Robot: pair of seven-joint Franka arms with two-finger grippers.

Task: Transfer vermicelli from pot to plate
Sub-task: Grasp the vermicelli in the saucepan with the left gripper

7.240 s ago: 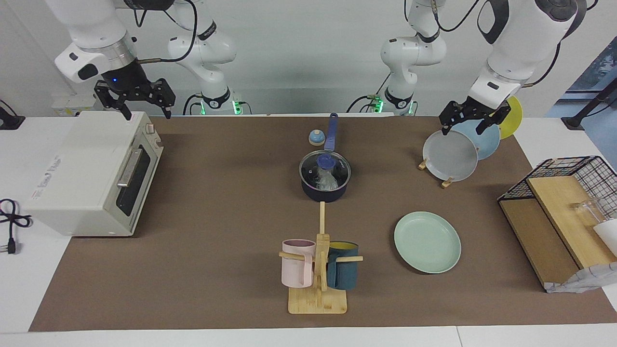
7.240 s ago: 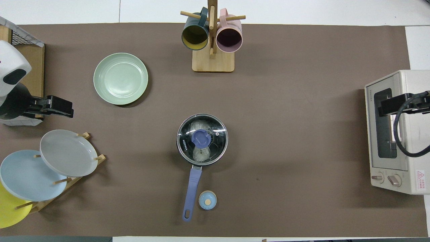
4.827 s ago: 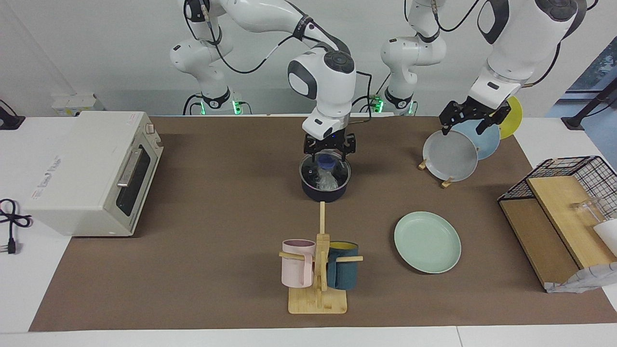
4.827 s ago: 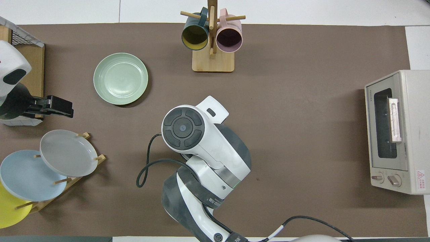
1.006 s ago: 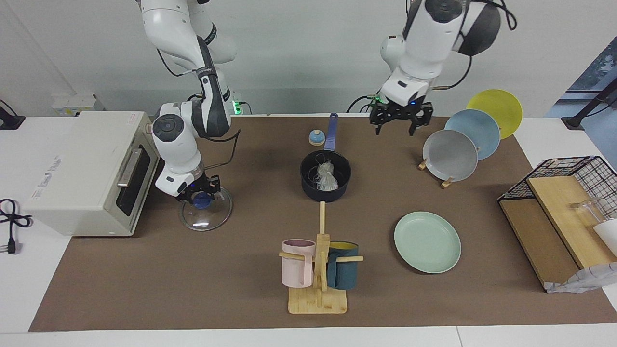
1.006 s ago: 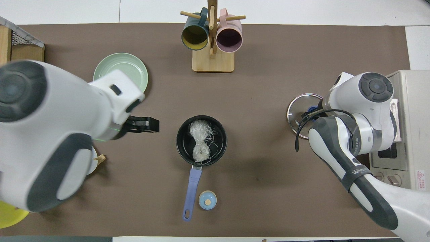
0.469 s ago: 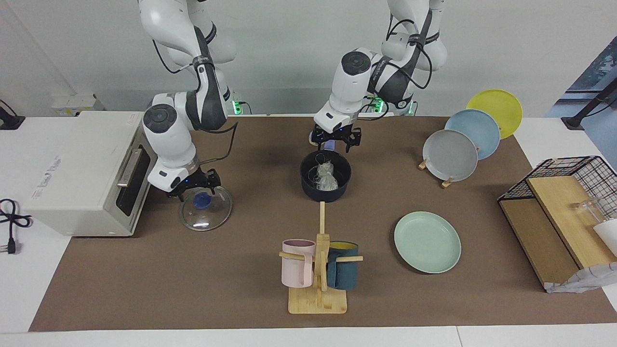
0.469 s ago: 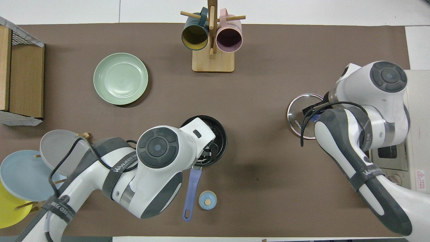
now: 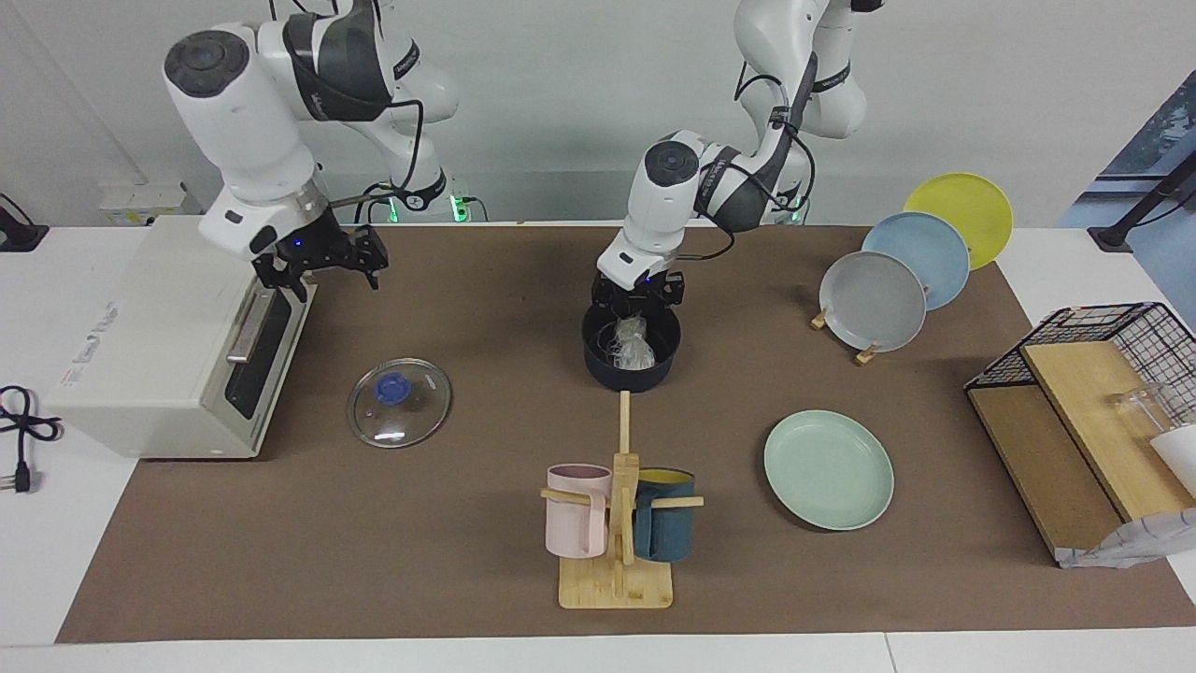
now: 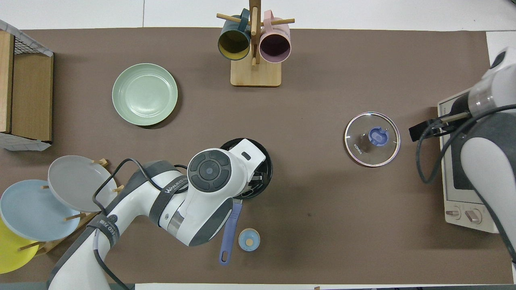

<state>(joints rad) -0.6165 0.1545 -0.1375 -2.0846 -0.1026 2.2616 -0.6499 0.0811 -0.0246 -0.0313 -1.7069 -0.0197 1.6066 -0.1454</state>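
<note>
Left claw (image 9: 637, 301) in pot (image 9: 630, 372), arm hiding vermicelli (image 9: 632, 344) overhead.

Clear glass lid (image 9: 399, 403), matt brown paper table cover (image 9: 467, 523), bare wooden mug rack (image 9: 616, 570)

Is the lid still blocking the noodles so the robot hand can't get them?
No. The glass lid lies on the table by the oven. The pot is uncovered, and the left gripper, open, hangs right over the vermicelli with nothing visible between.
</note>
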